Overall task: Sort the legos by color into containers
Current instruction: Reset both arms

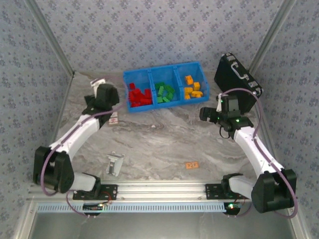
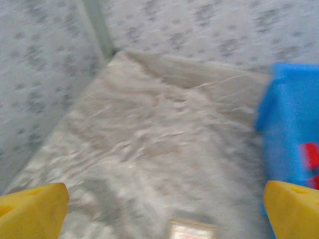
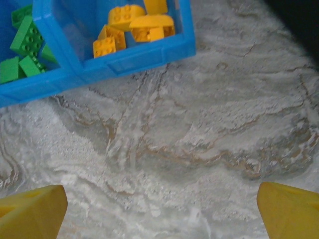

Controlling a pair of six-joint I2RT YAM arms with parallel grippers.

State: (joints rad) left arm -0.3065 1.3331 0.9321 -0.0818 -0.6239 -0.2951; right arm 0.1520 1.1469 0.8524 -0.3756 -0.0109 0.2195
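Observation:
The blue tray (image 1: 164, 74) stands at the back of the table with three compartments. Red legos (image 1: 139, 95) lie in its left one, green legos (image 1: 164, 93) in the middle, orange-yellow legos (image 1: 193, 87) in the right. My left gripper (image 1: 102, 92) hovers just left of the tray, open and empty (image 2: 164, 211); the tray's corner (image 2: 289, 124) and a red brick (image 2: 311, 154) show at its right. My right gripper (image 1: 205, 114) hangs in front of the tray's right end, open over bare table (image 3: 162, 211), with orange-yellow legos (image 3: 129, 25) and green legos (image 3: 25, 47) ahead.
A black hard case (image 1: 238, 78) leans at the back right, close to the right arm. A grey-white metal bracket (image 1: 114, 163) and a pale-orange tag (image 1: 192, 165) lie near the front. A small white card (image 1: 113, 118) lies under the left gripper, its edge (image 2: 192, 229) visible.

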